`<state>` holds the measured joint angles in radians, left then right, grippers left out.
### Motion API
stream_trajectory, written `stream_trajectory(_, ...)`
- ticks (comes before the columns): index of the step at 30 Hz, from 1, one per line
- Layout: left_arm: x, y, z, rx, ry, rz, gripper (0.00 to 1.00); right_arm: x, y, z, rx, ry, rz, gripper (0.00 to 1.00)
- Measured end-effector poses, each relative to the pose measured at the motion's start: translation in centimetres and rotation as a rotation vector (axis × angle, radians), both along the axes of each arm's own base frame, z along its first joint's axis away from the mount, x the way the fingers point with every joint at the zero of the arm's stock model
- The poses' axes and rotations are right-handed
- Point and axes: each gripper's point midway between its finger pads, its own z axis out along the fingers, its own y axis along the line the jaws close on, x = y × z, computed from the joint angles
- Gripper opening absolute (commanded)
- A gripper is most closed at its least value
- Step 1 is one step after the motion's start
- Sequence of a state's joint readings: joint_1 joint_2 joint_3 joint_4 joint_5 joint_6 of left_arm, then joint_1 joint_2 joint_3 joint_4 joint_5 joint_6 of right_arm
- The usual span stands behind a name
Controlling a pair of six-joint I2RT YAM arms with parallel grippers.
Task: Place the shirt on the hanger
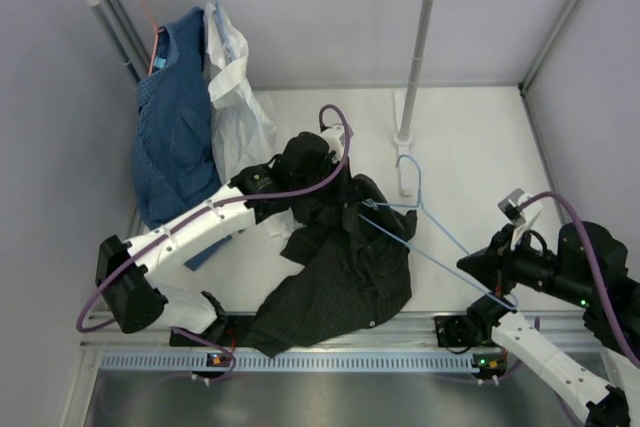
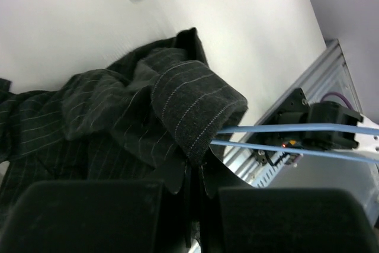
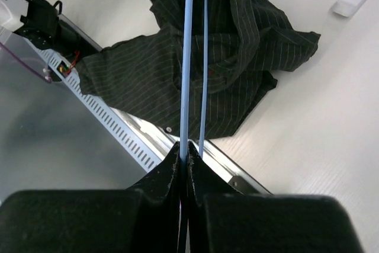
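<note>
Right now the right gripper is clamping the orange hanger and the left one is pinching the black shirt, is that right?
Not quite. The hanger clamped in the right gripper is light blue, not orange, as the right wrist view shows. The left gripper is pinching the black shirt, as you said.

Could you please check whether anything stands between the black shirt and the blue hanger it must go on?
Nothing visible does. The hanger, pinched by the right gripper, meets the shirt at its far end, and the left gripper pinches a fold of that shirt.
</note>
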<state>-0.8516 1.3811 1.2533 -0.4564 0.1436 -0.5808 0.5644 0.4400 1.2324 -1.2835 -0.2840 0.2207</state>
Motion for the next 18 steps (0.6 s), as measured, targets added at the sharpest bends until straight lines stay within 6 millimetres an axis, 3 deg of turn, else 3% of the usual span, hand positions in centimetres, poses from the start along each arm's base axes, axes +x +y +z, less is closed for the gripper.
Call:
stream_trajectory(6, -4.8, -2.1, 1.1, -0.053, 0.033, -0.212, 0.0, 3.3, 2.9, -0.6, 0.023, -0.001, 0.036, 0.0)
stream_trajectory(11, -8.5, -2.5, 3.1, -0.063, 0.001, -0.365, 0.0, 5.5, 4.8, -0.8, 0.046, -0.02, 0.062, 0.0)
stream_trajectory(15, -7.9, -1.0, 5.5, -0.029, -0.084, -0.323, 0.0, 7.2, 5.0, -0.2, 0.086, -0.081, 0.004, 0.0)
stream_trajectory(18, -5.5, 0.7, 8.2, 0.007, -0.201, -0.183, 0.0, 8.4, 2.8, 0.6, 0.111, -0.149, -0.16, 0.0)
